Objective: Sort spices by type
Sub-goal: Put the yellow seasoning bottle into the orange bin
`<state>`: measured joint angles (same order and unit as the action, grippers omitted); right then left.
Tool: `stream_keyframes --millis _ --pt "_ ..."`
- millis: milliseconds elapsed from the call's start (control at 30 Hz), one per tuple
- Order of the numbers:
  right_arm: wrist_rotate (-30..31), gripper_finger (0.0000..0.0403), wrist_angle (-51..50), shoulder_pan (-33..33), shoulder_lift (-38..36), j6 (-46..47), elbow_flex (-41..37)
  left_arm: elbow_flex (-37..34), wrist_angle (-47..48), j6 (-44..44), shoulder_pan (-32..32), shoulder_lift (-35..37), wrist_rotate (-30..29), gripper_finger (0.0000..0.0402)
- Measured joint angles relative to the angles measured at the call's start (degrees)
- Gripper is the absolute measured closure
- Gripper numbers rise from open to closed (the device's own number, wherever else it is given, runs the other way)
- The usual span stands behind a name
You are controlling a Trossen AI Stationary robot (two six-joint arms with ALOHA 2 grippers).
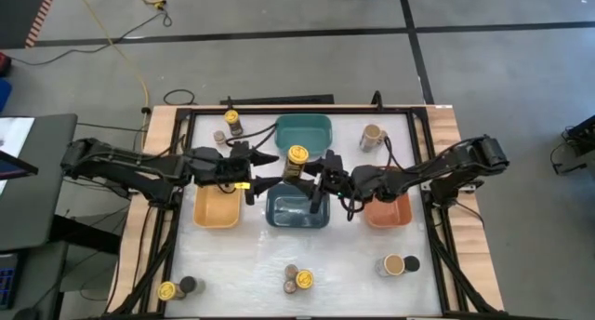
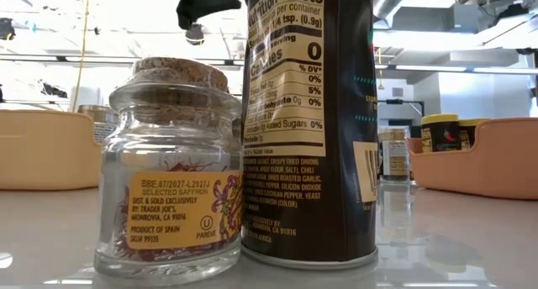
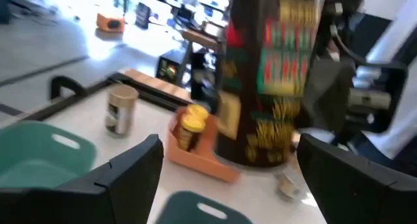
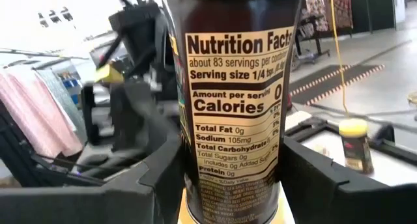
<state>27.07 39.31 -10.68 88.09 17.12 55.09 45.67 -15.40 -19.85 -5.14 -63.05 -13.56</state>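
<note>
We have both arms meeting at the middle of the bench [image 1: 307, 250], where a tall yellow-lidded jar [image 1: 297, 160] is held in the air above the teal bin [image 1: 304, 131] and the dark-blue bin [image 1: 298, 208]. Our right gripper [image 4: 231, 185] has its fingers spread on either side of that jar and holds it up. Our left gripper [image 3: 225, 178] faces the same jar from the other side, fingers wide apart and holding nothing. Sorting looks barely begun to us: the orange bin [image 1: 387, 211] holds at least one yellow-lidded jar, seen from the left wrist, while the teal, dark-blue and yellow bin [image 1: 217, 208] look empty from above. Still loose on the bench are a pair at the far left, a wide tan-topped jar [image 1: 373, 134] at the far right, and small clusters along the near edge, including a cork-topped saffron jar [image 2: 172, 171].
</note>
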Motion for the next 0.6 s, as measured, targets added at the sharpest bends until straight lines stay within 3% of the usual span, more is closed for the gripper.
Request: stream_keyframes --millis 600 --pt "-2.2 0.0170 -3.9 1.1 0.2 -1.2 3.5 0.1 -2.4 2.1 0.0 -1.3 2.6 0.0063"
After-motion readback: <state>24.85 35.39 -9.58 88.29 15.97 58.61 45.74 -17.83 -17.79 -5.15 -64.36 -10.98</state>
